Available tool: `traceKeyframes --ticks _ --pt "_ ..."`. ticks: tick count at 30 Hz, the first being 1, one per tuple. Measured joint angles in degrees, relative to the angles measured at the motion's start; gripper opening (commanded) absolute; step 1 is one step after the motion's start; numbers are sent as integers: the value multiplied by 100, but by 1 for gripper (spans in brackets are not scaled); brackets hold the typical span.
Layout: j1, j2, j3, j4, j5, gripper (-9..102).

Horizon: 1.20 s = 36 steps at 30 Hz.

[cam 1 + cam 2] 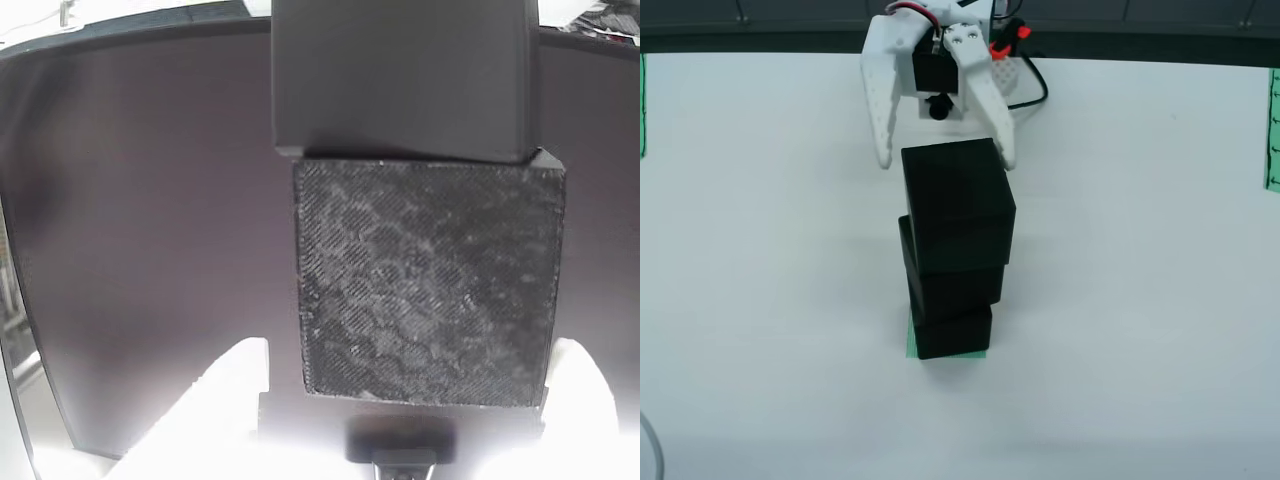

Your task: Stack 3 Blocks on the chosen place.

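In the view from above, three black blocks stand in a slightly twisted stack: the top block [958, 195], the middle block [952, 275] and the bottom block [952, 333]. The bottom one rests on the chosen place [911, 340], a green striped patch peeking out at its left and front edges. My white gripper [945, 160] is open at the far side of the top block, one finger on each side of it. In the view that rides on the gripper, the top block's rough woven face [430, 280] lies between the white fingertips [235, 395], and a smooth black block face [400, 75] shows beyond it.
The white table [1140, 300] spreads around the stack. Narrow green striped strips sit at its left edge [642, 105] and right edge [1272, 130]. A black cable [1037, 85] loops behind the arm, and a thin cable [652, 440] curls at the near left corner.
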Motion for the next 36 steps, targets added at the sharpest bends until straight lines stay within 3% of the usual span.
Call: traceKeyframes --ticks 7,11,13,18,23,29,36 --pt "-448 703 -1160 2162 861 15" --pt "-563 1099 -1529 2856 1283 0" --pt "-536 1222 -1661 3032 1661 0" --pt "-536 1564 -1582 2953 2918 0" --pt "-571 2004 -782 2215 5177 0" --pt "-554 2558 88 1898 7523 0" --pt "-501 2830 1011 1828 8692 0"
